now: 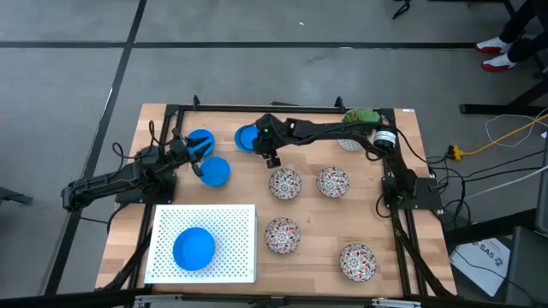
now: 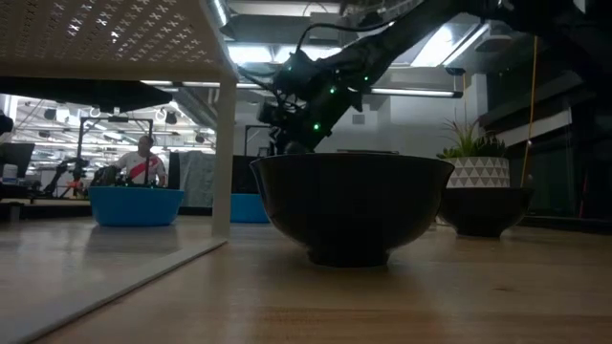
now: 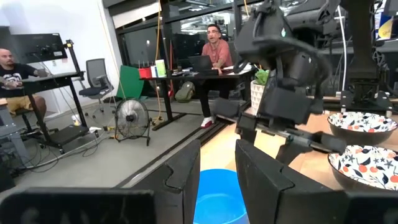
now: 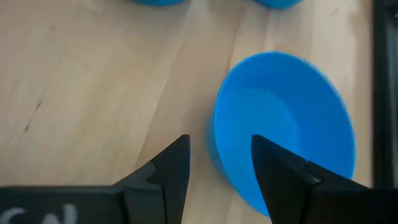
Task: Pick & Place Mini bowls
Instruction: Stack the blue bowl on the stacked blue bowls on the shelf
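The left gripper (image 1: 199, 154) hovered high above a blue bowl (image 1: 214, 171) at ten o'clock, jaws parted, unclenched. The right gripper (image 4: 214, 163) hovered at twelve o'clock, released, bracketing another blue bowl's (image 4: 286, 124) rim, probably to lift it toward the white tray (image 1: 240, 222).

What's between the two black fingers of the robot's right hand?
The right wrist view shows the near rim of a blue bowl in the gap of the open right gripper, one finger inside it, one outside over bare wooden table.
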Tool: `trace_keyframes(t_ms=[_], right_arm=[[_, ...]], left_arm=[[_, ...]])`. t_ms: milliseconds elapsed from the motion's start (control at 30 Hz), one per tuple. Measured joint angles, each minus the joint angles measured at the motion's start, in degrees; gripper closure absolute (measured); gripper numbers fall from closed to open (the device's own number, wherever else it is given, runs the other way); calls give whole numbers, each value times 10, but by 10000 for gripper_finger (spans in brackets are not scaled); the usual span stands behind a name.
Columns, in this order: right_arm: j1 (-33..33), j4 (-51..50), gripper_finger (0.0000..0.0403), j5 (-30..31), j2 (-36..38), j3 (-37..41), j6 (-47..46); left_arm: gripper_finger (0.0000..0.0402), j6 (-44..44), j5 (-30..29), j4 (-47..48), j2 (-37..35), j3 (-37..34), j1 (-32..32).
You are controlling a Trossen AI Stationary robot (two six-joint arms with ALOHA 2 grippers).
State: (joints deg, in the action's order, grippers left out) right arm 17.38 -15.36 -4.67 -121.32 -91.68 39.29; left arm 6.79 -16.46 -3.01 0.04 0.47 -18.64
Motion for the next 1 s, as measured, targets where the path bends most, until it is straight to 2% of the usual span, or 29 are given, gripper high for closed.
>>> trace_keyframes(t_ms=[333, 467, 700, 1000], right_arm=[[0, 2, 239, 0, -25, 0, 0], [0, 3, 275, 1, -25, 0, -1], [0, 2, 388, 24, -25, 0, -3], [0, -33, 396, 31, 7, 0, -44]], left_arm=[[304, 0, 0, 0, 0, 0, 0], [304, 0, 0, 0, 0, 0, 0], [304, 0, 0, 0, 0, 0, 0], [304, 0, 0, 0, 0, 0, 0]])
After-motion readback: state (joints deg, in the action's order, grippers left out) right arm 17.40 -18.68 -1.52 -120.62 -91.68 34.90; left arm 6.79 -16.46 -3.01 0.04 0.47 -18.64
